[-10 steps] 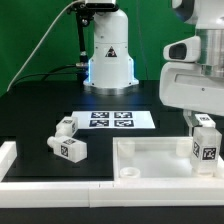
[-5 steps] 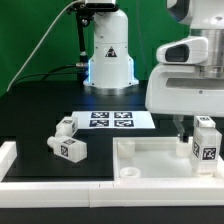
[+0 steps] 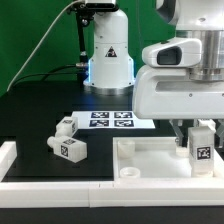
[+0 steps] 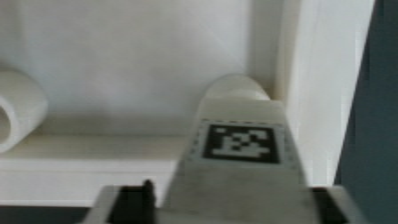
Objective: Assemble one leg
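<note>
My gripper [image 3: 196,130] is closing on a white tagged leg [image 3: 203,146] that stands upright at the right end of the large white rimmed panel [image 3: 150,172]. In the wrist view the leg [image 4: 238,135] runs between my two dark fingers [image 4: 128,203], its tip near the panel's inner corner by the rim [image 4: 311,70]. A round boss [image 4: 11,108] of the panel shows at the side. Two more legs [image 3: 65,127] [image 3: 69,150] lie on the black table at the exterior view's left.
The marker board [image 3: 110,120] lies behind the panel. The white robot base [image 3: 108,55] stands at the back. A white raised border [image 3: 8,158] runs along the front and left of the table.
The arm has shifted toward the exterior view's left, filling more of the view. The leg has stayed in its corner of the panel, only turned and nudged a little.
</note>
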Controlling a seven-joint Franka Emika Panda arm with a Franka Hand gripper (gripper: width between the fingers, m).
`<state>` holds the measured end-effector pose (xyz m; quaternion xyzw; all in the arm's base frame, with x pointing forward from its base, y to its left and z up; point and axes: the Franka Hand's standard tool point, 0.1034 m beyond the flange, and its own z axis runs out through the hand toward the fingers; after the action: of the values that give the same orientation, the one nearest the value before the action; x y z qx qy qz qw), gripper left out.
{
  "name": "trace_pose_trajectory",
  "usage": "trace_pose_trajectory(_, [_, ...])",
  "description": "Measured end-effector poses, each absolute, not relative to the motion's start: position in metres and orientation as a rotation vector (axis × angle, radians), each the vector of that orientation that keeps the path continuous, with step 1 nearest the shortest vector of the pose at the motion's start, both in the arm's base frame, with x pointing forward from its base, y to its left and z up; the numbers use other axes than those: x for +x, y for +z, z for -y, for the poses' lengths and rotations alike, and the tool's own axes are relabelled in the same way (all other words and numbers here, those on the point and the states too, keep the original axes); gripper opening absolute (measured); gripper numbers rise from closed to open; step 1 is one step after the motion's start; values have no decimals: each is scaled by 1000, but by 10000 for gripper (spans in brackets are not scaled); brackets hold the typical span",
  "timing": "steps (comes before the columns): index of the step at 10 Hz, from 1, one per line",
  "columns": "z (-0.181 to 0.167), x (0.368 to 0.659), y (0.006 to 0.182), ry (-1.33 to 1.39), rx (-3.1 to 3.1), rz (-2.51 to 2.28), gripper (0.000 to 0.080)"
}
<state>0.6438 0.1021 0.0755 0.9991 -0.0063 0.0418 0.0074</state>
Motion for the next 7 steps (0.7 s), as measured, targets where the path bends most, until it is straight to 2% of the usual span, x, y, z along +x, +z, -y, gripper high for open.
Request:
trace_pose_trajectory(1, [-102,644,75,131,3125,126,289])
trace_pose_trajectory(4, [-102,643,75,131,3097,497,289])
trace_pose_trajectory(7, [-112,638,72,108,2914,1189,289])
